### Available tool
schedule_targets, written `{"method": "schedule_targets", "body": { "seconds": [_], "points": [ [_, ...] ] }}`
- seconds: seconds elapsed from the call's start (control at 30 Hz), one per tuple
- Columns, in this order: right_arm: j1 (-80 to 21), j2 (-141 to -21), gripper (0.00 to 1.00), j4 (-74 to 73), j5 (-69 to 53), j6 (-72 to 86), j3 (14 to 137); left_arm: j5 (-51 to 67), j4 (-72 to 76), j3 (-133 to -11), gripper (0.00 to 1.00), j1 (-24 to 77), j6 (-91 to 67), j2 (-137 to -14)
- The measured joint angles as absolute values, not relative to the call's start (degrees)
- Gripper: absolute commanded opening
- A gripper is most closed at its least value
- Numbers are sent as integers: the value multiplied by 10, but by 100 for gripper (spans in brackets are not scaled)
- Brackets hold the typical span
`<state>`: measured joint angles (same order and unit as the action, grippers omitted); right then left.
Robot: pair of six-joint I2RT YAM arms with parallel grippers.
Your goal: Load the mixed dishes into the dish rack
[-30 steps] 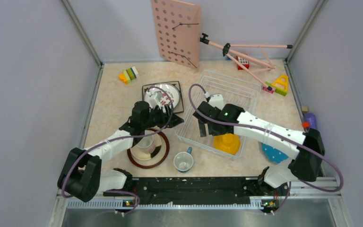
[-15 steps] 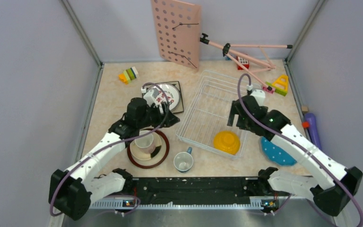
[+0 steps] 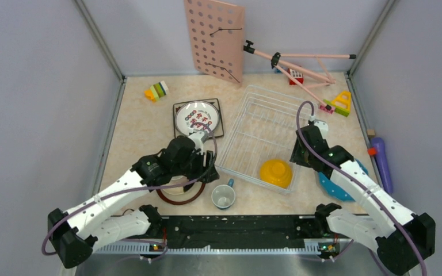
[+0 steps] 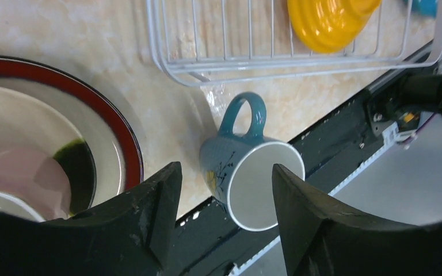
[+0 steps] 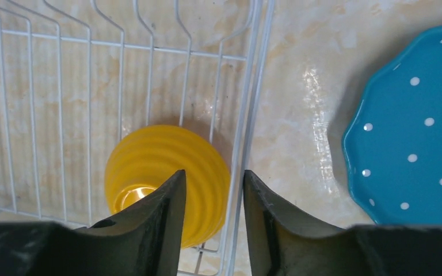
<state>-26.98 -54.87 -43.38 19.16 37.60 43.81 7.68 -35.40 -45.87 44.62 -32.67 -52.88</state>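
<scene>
Item: mug (image 4: 247,172), upright on the table just outside the near corner of the dish rack (image 3: 265,123), handle pointing at the rack. Left gripper (image 4: 225,167): released, empty, hovering above the mug, one finger to either side. The handle lies along the gap, so closing would likely pinch the mug's body. Nearer arm: left. Right gripper (image 5: 214,175): part-open, empty, over the rack's right rail beside the yellow bowl (image 5: 167,178), which sits inside the rack.

The table (image 3: 144,123) holds the dish rack (image 3: 265,115), blue-grey mug (image 3: 223,196), brown-rimmed plate (image 3: 175,199) (partly hidden) and toy blocks (image 3: 156,91).
</scene>
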Motion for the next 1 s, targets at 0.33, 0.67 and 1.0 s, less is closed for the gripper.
{"method": "schedule_targets", "body": {
  "seconds": [0.33,0.67,1.0],
  "points": [
    [-264,-601,30,-364,176,376,440,50,-384,-462,61,524,-329,-581],
    [-261,-619,66,-320,167,369,469,53,-389,-462,57,533,-331,-622],
    [-257,-551,82,-335,179,336,486,85,-386,-451,50,534,-335,-629]
  ]
}}
